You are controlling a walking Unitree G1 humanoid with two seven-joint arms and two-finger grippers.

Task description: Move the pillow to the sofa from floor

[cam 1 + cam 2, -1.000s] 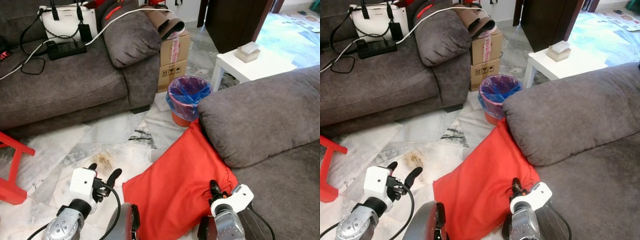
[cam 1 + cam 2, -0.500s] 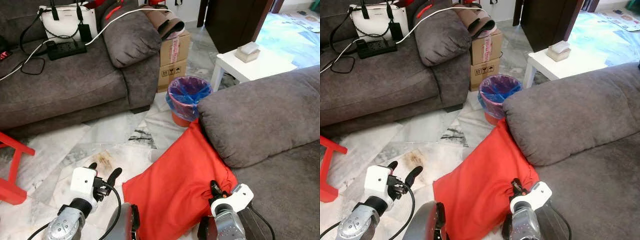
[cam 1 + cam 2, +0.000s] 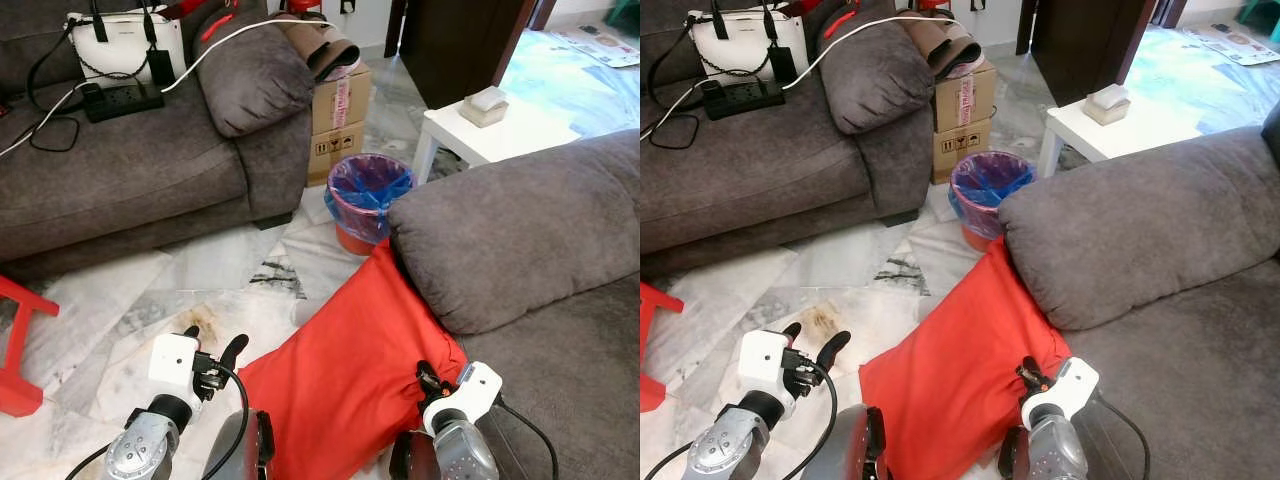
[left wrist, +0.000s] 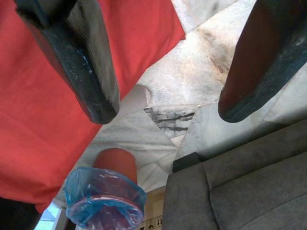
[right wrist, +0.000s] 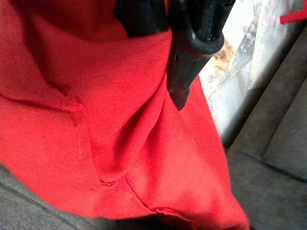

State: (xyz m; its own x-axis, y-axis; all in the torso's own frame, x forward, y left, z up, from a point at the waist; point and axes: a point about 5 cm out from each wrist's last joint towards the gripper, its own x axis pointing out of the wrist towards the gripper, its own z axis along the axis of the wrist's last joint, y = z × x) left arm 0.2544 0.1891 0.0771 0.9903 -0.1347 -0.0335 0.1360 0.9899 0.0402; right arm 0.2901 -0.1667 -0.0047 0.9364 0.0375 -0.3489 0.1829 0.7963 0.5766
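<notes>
A big red pillow [image 3: 350, 355] leans on the marble floor against the front of the grey sofa [image 3: 560, 340] on my right, just under its armrest. My right gripper [image 3: 427, 379] is shut on the pillow's right edge beside the seat; in the right wrist view the fingers [image 5: 189, 52] pinch a fold of the red cloth [image 5: 120, 143]. My left gripper [image 3: 212, 356] is open, hovering over the floor just left of the pillow's lower left corner. The left wrist view looks between its spread fingers [image 4: 81, 62] at the pillow [image 4: 38, 124] and the tiles.
A red bin lined with blue plastic [image 3: 369, 196] stands just beyond the pillow. Behind it are stacked cardboard boxes [image 3: 337, 115] and a white side table [image 3: 480, 130]. A second grey sofa [image 3: 130, 170] with a power strip and a bag fills the left. A red stool [image 3: 20, 345] stands at the far left.
The camera has shifted a little, moving the scene left. The left gripper has come slightly closer to the pillow's corner. The right gripper keeps its hold.
</notes>
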